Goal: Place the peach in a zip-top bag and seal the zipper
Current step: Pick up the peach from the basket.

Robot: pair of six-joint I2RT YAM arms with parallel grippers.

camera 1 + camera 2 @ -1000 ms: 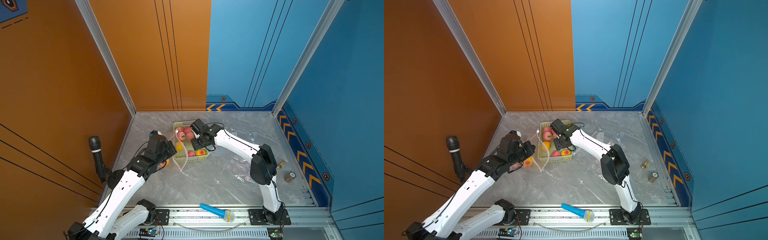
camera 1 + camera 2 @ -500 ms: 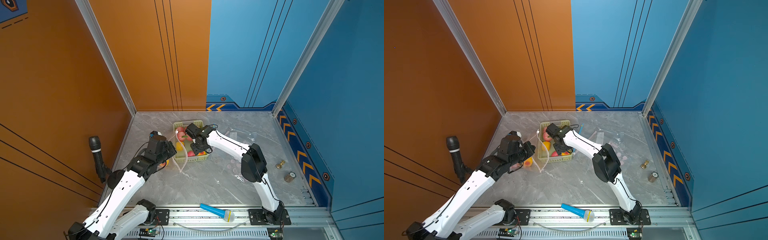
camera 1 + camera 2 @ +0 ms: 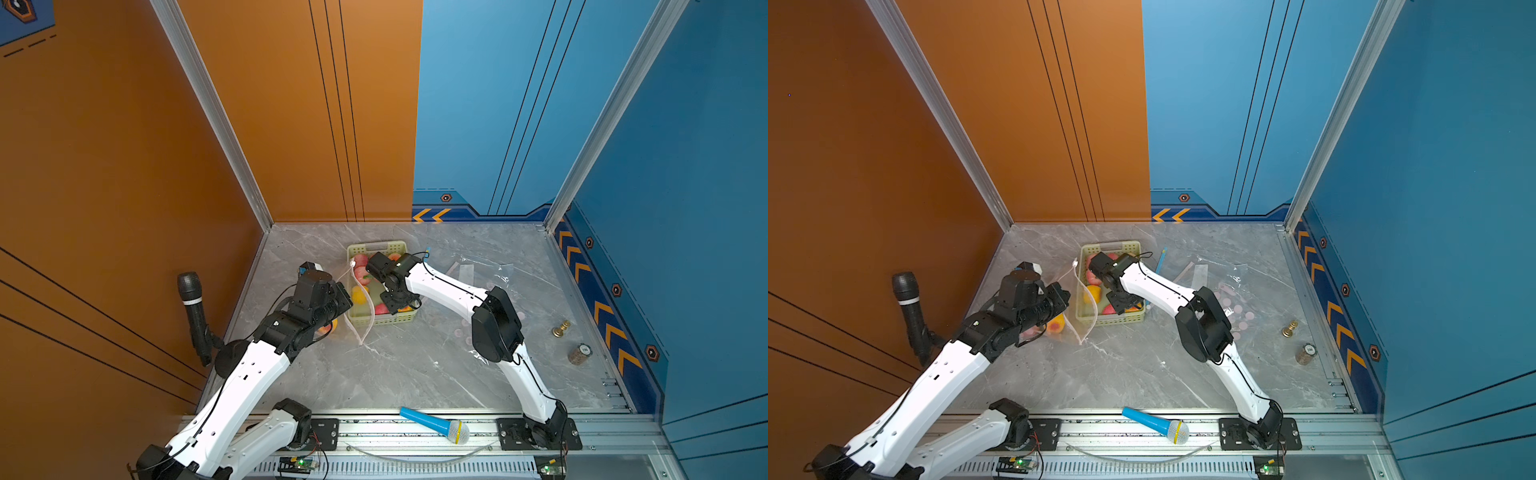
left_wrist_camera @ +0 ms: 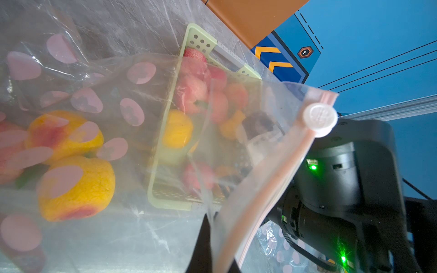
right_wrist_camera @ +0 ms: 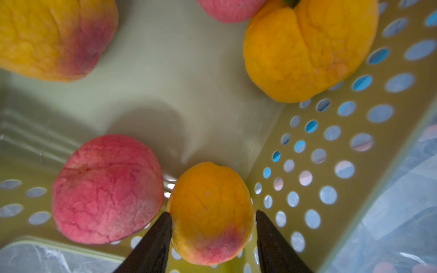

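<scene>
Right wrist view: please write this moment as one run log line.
right claw: open, astride orange peach in basket | left claw: shut on zip-top bag | zipper: unsealed

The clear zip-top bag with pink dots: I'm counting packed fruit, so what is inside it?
Inside the clear zip-top bag with pink dots, two yellow-orange peaches show, plus reddish fruit at the wrist view's edge; anything deeper is hidden.

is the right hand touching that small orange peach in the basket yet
Touching on one side. The right wrist view shows the right hand straddling the small orange peach: one finger meets its skin, and a sliver of basket shows before the other.
</scene>
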